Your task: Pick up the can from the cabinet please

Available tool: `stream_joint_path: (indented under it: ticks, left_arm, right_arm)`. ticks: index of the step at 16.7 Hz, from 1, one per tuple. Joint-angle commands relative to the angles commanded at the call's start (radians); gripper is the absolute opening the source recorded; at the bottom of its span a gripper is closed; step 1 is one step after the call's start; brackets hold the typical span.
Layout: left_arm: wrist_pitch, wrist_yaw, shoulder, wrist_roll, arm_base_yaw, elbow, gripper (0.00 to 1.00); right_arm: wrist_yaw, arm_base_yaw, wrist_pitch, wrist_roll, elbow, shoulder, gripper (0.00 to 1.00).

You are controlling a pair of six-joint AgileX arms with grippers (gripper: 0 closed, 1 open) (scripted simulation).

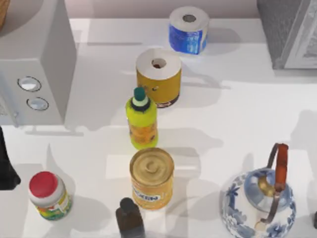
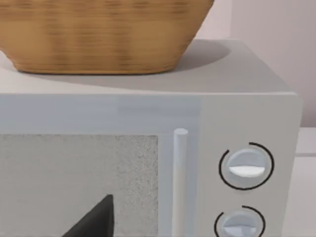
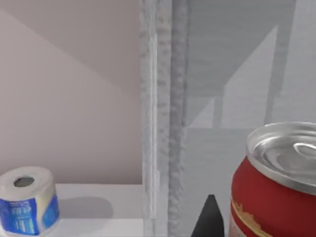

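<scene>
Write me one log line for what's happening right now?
right hand: holding the red can, in front of the cabinet | left hand: facing the microwave | can: upright, lifted | nearby: toilet roll

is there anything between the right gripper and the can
Nothing visible does. In the right wrist view the can is held in the gripper in front of the cabinet, with one dark fingertip beside it.
</scene>
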Motion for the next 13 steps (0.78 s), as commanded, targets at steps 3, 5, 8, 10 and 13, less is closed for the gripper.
stream_joint_path:
  ticks: [3, 5, 8, 10, 13]
  left_arm:
    - [0.000, 0.000, 0.000, 0.000, 0.000, 0.000, 1.00]
    - [0.000, 0.000, 0.000, 0.000, 0.000, 0.000, 1.00]
    - [0.000, 0.000, 0.000, 0.000, 0.000, 0.000, 1.00]
    - [0.000, 0.000, 0.000, 0.000, 0.000, 0.000, 1.00]
    - [0.000, 0.000, 0.000, 0.000, 0.000, 0.000, 1.00]
  right_arm:
    - [-0.047, -0.042, 0.107, -0.002, -0.274, -0.174, 0.00]
    - [-0.073, -0.066, 0.170, -0.003, -0.429, -0.275, 0.00]
    - [-0.103, -0.095, 0.240, -0.005, -0.600, -0.390, 0.00]
    - [-0.115, -0.106, 0.267, -0.006, -0.663, -0.434, 0.00]
    - [-0.118, -0.110, 0.276, -0.007, -0.683, -0.449, 0.00]
